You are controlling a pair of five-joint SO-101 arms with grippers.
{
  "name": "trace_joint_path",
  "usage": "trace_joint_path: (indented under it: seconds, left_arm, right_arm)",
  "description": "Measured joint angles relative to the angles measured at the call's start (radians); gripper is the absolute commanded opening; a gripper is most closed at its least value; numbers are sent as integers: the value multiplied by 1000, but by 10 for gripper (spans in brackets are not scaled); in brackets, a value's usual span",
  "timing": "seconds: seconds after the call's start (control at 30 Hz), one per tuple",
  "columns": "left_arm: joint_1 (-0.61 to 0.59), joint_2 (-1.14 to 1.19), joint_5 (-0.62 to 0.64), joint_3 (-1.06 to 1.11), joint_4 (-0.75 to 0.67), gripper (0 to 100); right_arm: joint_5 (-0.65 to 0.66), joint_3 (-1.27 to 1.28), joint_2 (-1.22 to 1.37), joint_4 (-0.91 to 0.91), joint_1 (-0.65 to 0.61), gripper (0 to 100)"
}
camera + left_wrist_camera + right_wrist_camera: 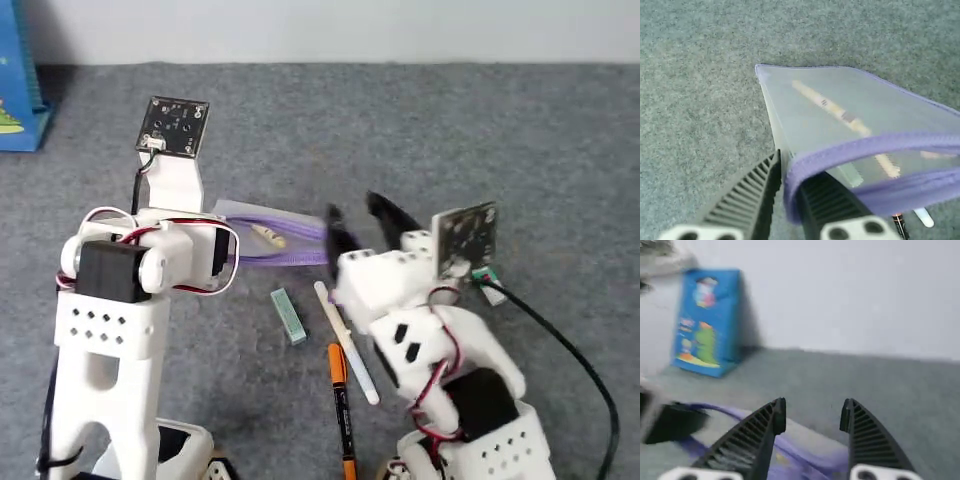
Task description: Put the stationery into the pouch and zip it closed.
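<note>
The grey, felt-textured counter (pixel 520 120) carries both arms. The white plastic left arm (pixel 108 300) stands upright at the near left, its forearm bent forward and down. The white right arm (pixel 440 350) leans in from the near right, tilted toward the middle.

A clear plastic pouch with soft purple fabric trim (pixel 900 120) lies between them in the middle of the counter, its mouth raised and gaping. A slim cream-coloured pen (pixel 832 107) lies inside it. A blue printed cardboard box (pixel 15 95) stands at the far left edge against the wall.

The left hand (pixel 788 175) has its black ribbed fingers (pixel 762 195) pressed together on the purple trim at the pouch's mouth, pinching it. The right hand (pixel 813 407) hovers over the pouch's other end, its black ribbed fingers spread and holding nothing.

On the counter nearer than the pouch lie a white pen (pixel 347 345), an orange-and-black pen (pixel 342 410) just beside it, and a small pale green rectangular eraser (pixel 288 315) a little to their left.
</note>
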Motion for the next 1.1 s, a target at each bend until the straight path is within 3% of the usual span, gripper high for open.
trace_joint_path:
  seconds: [0.2, 0.3, 0.67, 1.1]
  left_arm:
    - [0, 0, 0, 0, 0, 11]
    - [0, 0, 0, 8, 0, 11]
    - [-2, 0, 0, 9, 0, 11]
    - [-2, 0, 0, 9, 0, 11]
  right_arm:
    - [-12, 0, 0, 253, 236, 173]
    - [37, 0, 2, 305, 296, 173]
    - [245, -48, 497, 275, 470, 177]
    - [459, -416, 1125, 210, 572, 177]
